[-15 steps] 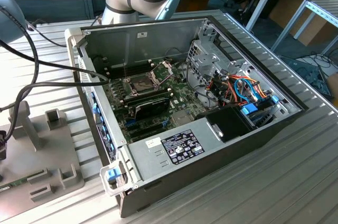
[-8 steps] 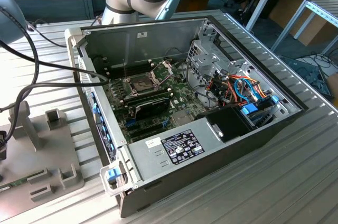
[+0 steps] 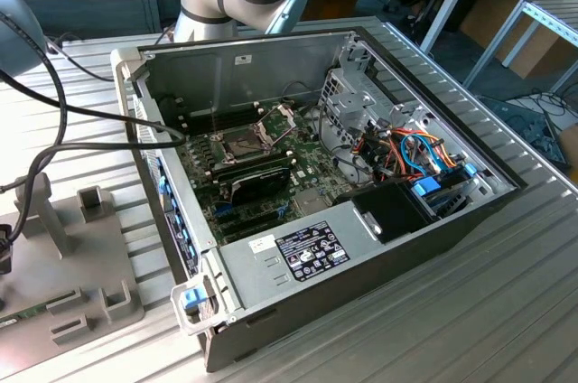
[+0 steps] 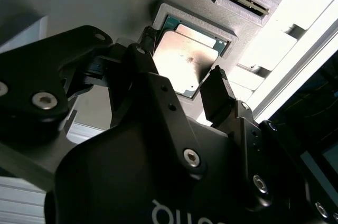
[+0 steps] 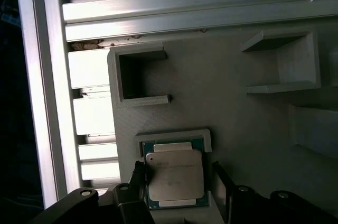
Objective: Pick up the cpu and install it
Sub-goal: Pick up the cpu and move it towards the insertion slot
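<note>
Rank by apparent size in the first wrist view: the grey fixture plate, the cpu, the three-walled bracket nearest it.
1. grey fixture plate, clearly largest.
2 and 3. cpu and three-walled bracket look about alike; too close to rank.

In the exterior view, looks down from mid-distance onto the open computer case (image 3: pixel 271 58). In both wrist views, looks close, from differing angles, onto the same cpu (image 4: pixel 182 63) (image 5: pixel 174 174).
</note>
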`<state>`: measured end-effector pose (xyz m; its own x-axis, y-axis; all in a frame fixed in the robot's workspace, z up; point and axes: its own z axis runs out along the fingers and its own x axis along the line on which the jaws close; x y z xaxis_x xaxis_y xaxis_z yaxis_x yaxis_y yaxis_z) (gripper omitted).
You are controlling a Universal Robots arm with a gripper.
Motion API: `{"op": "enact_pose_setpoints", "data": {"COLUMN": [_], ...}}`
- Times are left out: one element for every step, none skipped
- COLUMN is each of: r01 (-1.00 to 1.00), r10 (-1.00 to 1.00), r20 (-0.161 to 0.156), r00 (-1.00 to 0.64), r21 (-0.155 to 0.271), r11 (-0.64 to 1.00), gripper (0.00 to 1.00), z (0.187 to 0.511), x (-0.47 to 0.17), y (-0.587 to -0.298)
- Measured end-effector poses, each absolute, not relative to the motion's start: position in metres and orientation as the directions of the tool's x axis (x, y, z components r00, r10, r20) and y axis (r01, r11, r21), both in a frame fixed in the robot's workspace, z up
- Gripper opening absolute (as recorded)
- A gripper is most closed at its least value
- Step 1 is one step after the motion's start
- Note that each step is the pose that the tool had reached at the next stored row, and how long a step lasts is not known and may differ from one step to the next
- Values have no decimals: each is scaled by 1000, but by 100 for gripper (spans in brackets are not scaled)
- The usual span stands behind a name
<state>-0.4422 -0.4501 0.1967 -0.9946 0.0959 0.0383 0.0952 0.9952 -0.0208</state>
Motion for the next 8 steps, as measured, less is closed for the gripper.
{"op": "enact_pose_setpoints", "data": {"r01": [95, 95, 95, 95, 95, 95, 95, 94], "r10": [96, 96, 96, 96, 96, 96, 95, 95], "r20": [38, 38, 38, 38, 38, 38, 38, 39], "r00": [-995, -995, -995, -995, -995, -995, -995, -995], "r21": [-21, -21, -21, -21, -21, -21, -21, -21], "r11": [995, 995, 995, 995, 995, 995, 995, 995], "gripper": [62, 62, 62, 62, 62, 62, 62, 62], "z": [196, 196, 196, 196, 196, 196, 196, 196], "x": [-442, -442, -442, -442, -442, -442, -442, -442], "y": [-450, -449, -449, -448, -448, -448, -448, -448]}}
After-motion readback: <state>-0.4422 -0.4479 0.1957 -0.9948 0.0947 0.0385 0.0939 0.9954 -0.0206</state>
